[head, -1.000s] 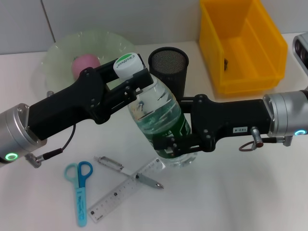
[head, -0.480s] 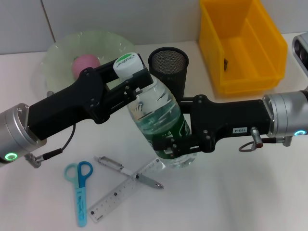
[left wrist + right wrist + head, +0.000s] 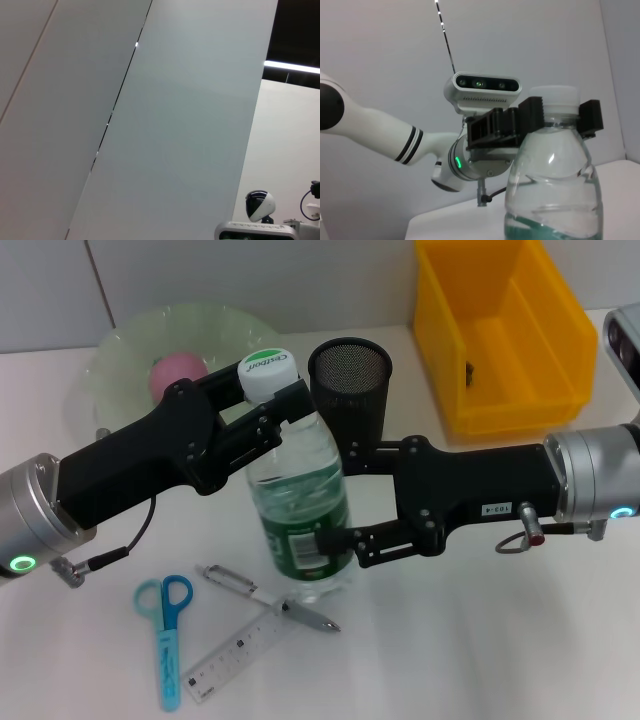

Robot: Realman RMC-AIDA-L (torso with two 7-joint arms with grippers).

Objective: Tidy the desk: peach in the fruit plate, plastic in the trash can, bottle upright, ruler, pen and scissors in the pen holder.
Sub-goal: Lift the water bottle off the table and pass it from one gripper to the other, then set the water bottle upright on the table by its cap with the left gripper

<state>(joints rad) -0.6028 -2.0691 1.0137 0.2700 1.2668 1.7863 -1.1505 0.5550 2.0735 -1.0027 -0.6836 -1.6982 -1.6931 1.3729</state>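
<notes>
Bottle held upright by the left gripper.
We see the left gripper (image 3: 275, 403) clamping the bottle (image 3: 298, 515) neck; the right gripper (image 3: 345, 502) is open beside its body.

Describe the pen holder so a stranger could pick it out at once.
Start at the big yellow bin at the table's far right. Just to its left stands the pen holder, behind the water bottle. It is the only black mesh cylinder, upright and open-topped, unlike the pale green fruit plate farther left.
</notes>
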